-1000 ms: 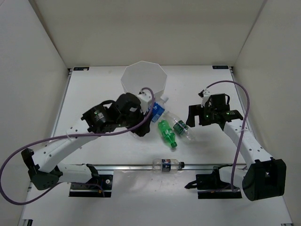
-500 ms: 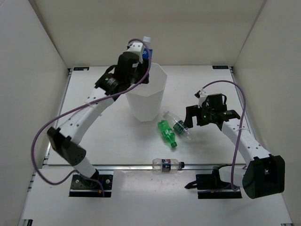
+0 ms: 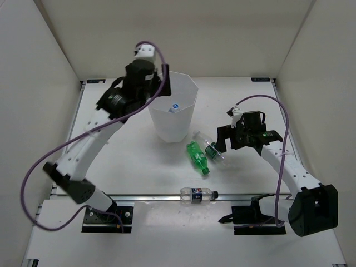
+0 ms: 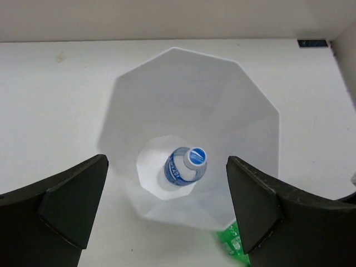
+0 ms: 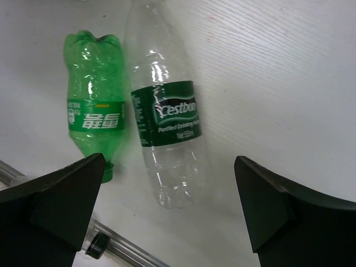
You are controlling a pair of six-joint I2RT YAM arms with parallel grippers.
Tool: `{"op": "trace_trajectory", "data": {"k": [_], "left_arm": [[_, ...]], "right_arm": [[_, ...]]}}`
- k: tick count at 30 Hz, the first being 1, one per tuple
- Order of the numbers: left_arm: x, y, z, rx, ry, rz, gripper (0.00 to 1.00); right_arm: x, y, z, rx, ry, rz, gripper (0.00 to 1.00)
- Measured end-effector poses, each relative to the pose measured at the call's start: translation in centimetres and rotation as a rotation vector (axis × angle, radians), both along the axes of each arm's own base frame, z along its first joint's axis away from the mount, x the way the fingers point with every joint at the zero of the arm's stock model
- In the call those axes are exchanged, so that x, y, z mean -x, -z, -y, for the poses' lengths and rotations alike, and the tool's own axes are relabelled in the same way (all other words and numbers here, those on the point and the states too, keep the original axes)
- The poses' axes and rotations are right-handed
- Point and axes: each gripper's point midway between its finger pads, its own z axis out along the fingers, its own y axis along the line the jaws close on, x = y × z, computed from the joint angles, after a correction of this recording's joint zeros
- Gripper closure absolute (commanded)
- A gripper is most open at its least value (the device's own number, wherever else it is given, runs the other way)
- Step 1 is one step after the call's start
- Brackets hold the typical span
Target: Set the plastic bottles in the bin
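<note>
The bin [image 3: 173, 125] stands upright at the table's middle back. A clear bottle with a blue label [image 3: 174, 106] lies inside it, cap up, on the bin's floor [image 4: 183, 165]. My left gripper [image 3: 157, 84] hangs open above the bin's rim [image 4: 167, 164], holding nothing. An all-green bottle [image 3: 197, 156] and a clear bottle with a dark green label [image 3: 212, 149] lie side by side right of the bin. My right gripper [image 3: 225, 142] hovers open over the dark-green-label bottle [image 5: 167, 128], with the green bottle [image 5: 94, 119] at its left. A bottle with a dark blue-red label [image 3: 198, 194] lies near the front rail.
A metal rail [image 3: 150, 196] runs along the table's front edge. White walls enclose the table on the left, back and right. The purple cables [image 3: 44, 161] loop off both arms.
My left gripper rose over the bin with the blue-label bottle and opened; the bottle now lies in the bin. The right gripper edged slightly toward the two bottles.
</note>
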Motion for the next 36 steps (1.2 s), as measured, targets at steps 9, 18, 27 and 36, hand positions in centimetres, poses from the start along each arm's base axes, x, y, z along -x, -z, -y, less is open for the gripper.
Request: {"op": "trace_trajectory", "data": {"k": [9, 18, 27, 36], "left_arm": [[10.7, 4.7, -18.6, 0.097, -0.415, -0.096, 0.02], [16.5, 18.1, -20.7, -0.017, -0.486, -0.471, 0.01], [16.8, 17.1, -20.8, 0.016, -0.486, -0.428, 0.01], [16.7, 17.4, -20.6, 0.013, -0.473, -0.437, 0.02]], "right_arm": [[0.5, 2.8, -3.1, 0.062, -0.101, -0.062, 0.08], [-0.3, 7.1, -3.5, 0.159, -0.046, -0.099, 0.21], [-1.6, 8.1, -2.7, 0.193, 0.048, -0.026, 0.51], [-3.3, 2.9, -1.2, 0.160, 0.120, 0.039, 0.58]]}}
